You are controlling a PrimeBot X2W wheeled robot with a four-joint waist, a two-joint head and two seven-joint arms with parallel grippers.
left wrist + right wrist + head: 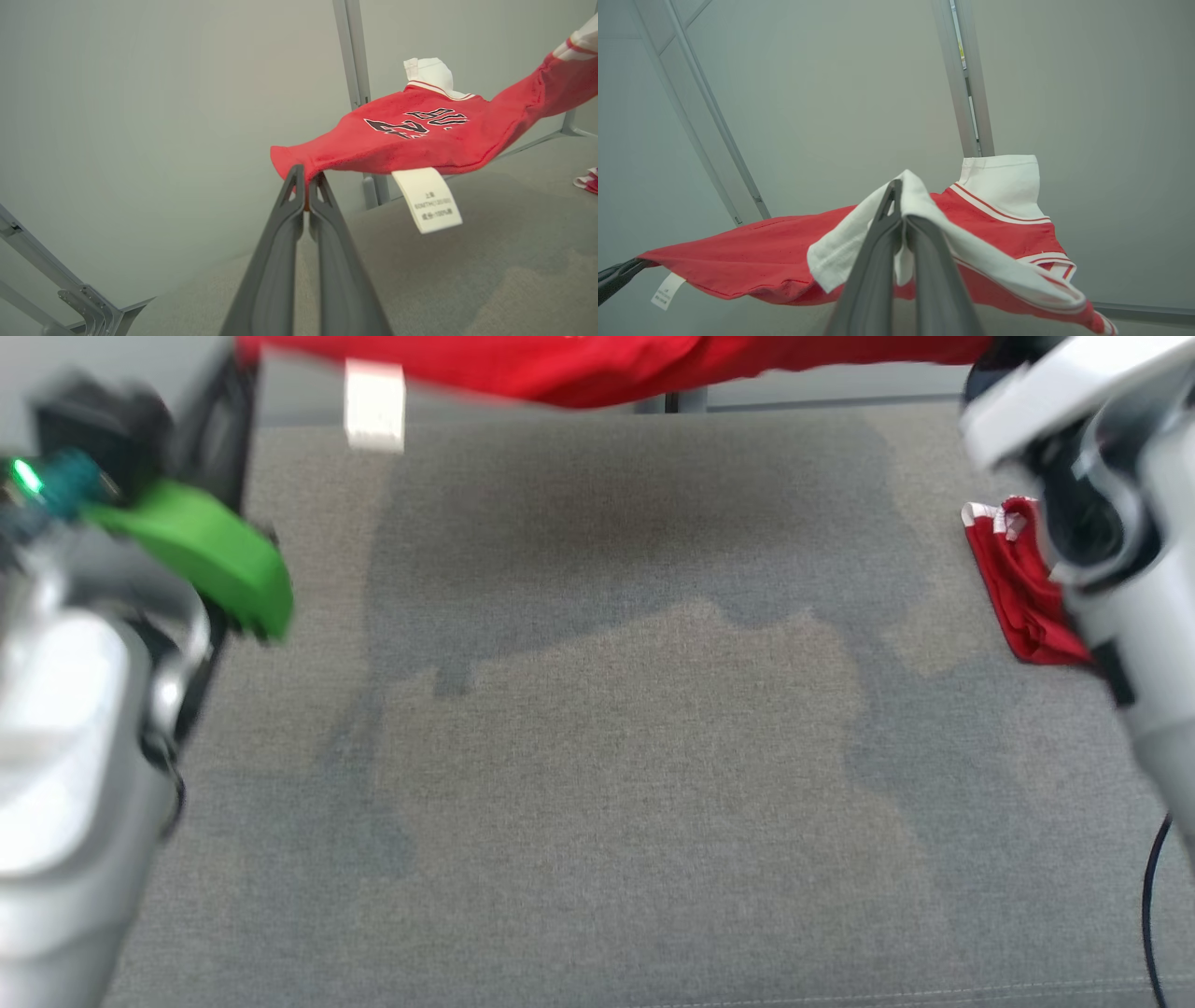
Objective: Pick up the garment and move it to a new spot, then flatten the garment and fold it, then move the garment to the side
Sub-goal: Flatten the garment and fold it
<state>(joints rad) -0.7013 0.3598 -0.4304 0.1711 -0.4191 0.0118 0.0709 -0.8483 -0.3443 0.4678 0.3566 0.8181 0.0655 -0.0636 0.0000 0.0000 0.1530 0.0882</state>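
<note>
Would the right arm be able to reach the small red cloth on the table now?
Probably not: the right claw is shut on the shirt, holding it aloft. The red cloth lies close beside that arm, but the claw is busy.

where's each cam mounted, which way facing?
Head: on the head, facing down at the grey fabric tabletop; pale left forearm, right forearm at the sides, red-and-white cloth jersey across the top.
Left wrist: along the left end effector, shut on a red corner.
Right wrist: along the right end effector, shut on white trim.
Shared: all three show the jersey.
</note>
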